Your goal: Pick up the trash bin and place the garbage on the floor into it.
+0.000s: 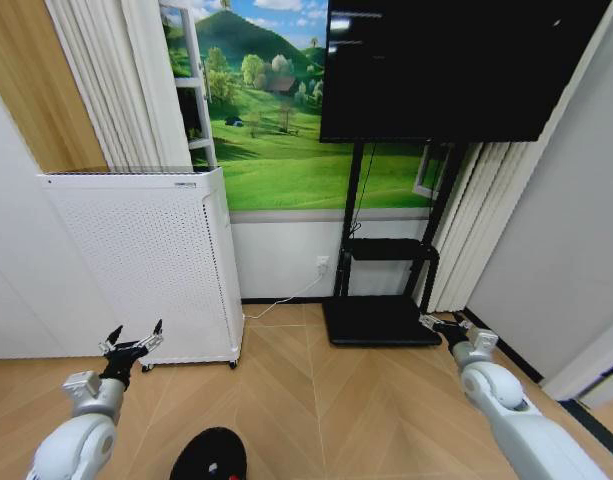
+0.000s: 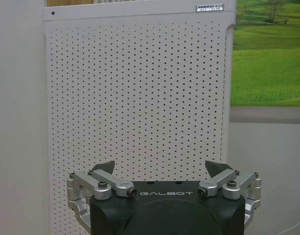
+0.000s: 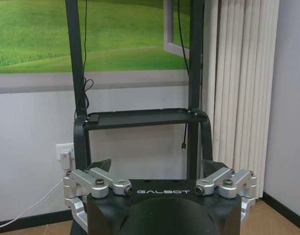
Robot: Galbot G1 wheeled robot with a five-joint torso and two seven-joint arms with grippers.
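Nearest, bottom edge of the head view: the trash bin point(image 1: 209, 456) — black, round rim, cut off by the frame so I see just its top and dark inside. A small red speck lies within; too small to identify.

Lower left: my left gripper point(image 1: 132, 345), fingers spread wide, holding nothing, raised in front of the white perforated cabinet point(image 1: 146, 265). The left wrist view shows the same cabinet point(image 2: 140, 98) close ahead, my left gripper point(image 2: 162, 169) empty and apart from it.

Lower right: my right gripper point(image 1: 444, 325), jaws parted, empty — partly hard to read against the black stand base point(image 1: 380, 322). In the right wrist view my right gripper point(image 3: 158, 166) points at the stand's shelf point(image 3: 145, 116).

Farthest, upper right: the dark screen point(image 1: 456, 65), top cut off.
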